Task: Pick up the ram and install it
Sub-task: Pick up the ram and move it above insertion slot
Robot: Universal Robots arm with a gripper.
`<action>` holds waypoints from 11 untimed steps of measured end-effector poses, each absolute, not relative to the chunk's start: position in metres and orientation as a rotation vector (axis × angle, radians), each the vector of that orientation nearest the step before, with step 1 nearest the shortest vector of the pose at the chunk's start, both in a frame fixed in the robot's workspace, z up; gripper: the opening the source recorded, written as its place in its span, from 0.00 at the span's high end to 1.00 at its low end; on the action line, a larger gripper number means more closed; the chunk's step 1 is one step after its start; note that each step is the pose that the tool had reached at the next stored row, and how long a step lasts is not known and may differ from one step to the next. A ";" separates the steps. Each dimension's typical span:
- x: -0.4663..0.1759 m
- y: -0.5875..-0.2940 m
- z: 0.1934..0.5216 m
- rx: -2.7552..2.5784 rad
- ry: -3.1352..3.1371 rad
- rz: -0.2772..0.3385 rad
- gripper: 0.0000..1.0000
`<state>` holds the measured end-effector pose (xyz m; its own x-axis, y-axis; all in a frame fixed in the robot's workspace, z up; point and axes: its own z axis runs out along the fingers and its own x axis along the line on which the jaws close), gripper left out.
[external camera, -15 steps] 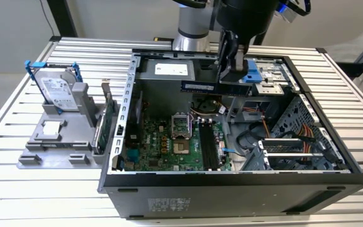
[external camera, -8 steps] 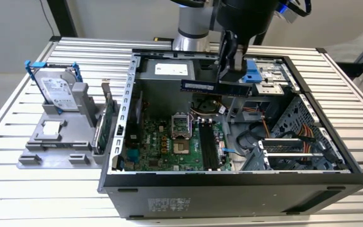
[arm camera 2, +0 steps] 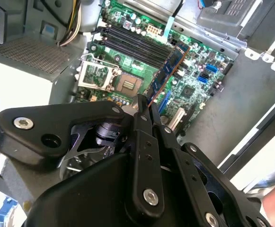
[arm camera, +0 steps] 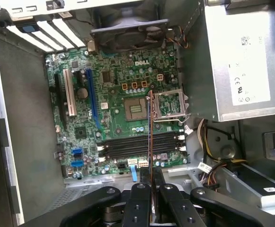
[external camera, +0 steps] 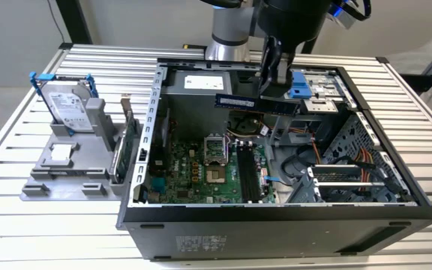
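My gripper (external camera: 274,93) is shut on the ram (external camera: 238,102), a long dark blue-green stick with black chips. It hangs level above the open computer case, over the back part of the motherboard (external camera: 193,169). In the second wrist view the ram (arm camera 2: 168,71) sticks out from between the black fingers (arm camera 2: 142,111) toward the board. The first wrist view shows the ram (arm camera: 149,127) edge-on, crossing above the black memory slots (arm camera: 128,142), with my gripper (arm camera: 150,176) closed on its near end. The slots (external camera: 247,174) lie lower in the case, beside the processor socket (external camera: 214,149).
A grey hard drive in a blue frame (external camera: 70,109) stands on a grey holder (external camera: 58,180) at the exterior view's left. A green expansion card (external camera: 126,147) stands next to it. The case holds the power supply (arm camera: 239,61), a fan (arm camera: 130,33) and cable bundles (external camera: 336,163).
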<state>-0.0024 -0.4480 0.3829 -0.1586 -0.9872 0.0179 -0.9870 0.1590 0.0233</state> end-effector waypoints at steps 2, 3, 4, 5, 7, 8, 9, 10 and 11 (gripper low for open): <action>-0.002 -0.448 0.383 2.010 -2.377 -0.010 1.00; -0.002 -0.448 0.383 2.005 -2.381 -0.010 1.00; -0.002 -0.448 0.383 2.000 -2.385 -0.010 1.00; -0.002 -0.448 0.383 1.996 -2.389 -0.010 1.00; -0.002 -0.448 0.383 1.987 -2.397 -0.010 1.00; -0.002 -0.448 0.383 1.982 -2.400 -0.010 1.00; -0.002 -0.448 0.383 1.978 -2.404 -0.010 1.00; -0.002 -0.448 0.383 1.973 -2.408 -0.010 1.00; -0.002 -0.448 0.383 1.969 -2.411 -0.010 1.00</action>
<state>-0.0024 -0.4480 0.3829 -0.1999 -0.9797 0.0179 -0.9795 0.2003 0.0233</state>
